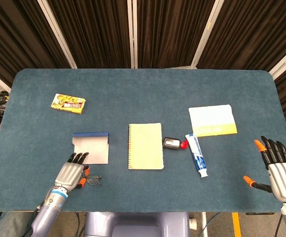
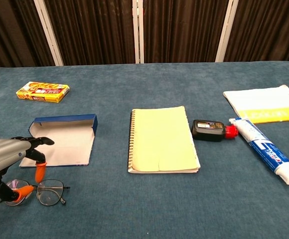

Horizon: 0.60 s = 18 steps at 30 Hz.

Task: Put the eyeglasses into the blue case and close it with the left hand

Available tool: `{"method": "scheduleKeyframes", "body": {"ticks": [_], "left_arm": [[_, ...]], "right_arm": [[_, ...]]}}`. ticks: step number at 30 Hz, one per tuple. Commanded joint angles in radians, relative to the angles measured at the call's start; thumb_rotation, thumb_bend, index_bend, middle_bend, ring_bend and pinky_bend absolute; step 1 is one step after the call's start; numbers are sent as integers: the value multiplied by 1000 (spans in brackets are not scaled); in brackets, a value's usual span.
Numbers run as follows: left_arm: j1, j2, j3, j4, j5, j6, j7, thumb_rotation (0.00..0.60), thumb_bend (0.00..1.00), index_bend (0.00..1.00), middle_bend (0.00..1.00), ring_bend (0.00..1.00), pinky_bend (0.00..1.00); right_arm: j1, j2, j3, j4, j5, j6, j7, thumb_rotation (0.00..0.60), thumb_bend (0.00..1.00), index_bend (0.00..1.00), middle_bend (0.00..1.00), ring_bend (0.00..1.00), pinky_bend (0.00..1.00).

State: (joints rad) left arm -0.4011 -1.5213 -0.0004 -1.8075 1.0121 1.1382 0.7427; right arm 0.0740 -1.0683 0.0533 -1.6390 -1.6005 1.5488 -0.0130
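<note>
Left robot hand closes around eyeglasses; blue case lies open.

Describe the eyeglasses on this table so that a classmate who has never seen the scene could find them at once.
Start at the yellow spiral notebook in the middle of the blue table, then move left to the open blue case. Just in front of that case, towards the robot, lie the eyeglasses under the left hand. They are the only thin, dark wire-framed object with clear round lenses.
</note>
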Motion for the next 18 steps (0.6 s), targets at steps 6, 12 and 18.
{"method": "scheduleKeyframes", "body": {"ticks": [6, 12, 18], "left_arm": [[-7, -6, 10, 10, -18, 12, 4, 600, 449, 508, 0, 0, 0], [-14, -13, 18, 18, -26, 15, 3, 600, 452, 515, 0, 0, 0], [-21, -16, 23, 16, -39, 25, 14, 600, 502, 557, 0, 0, 0]], "right_arm": [[0, -2, 0, 1, 0, -1, -6, 600, 0, 0, 0, 0, 0], [0, -2, 0, 0, 1, -1, -7, 600, 0, 0, 0, 0, 0], [0, -2, 0, 0, 0, -2, -6, 600, 0, 0, 0, 0, 0]]}}
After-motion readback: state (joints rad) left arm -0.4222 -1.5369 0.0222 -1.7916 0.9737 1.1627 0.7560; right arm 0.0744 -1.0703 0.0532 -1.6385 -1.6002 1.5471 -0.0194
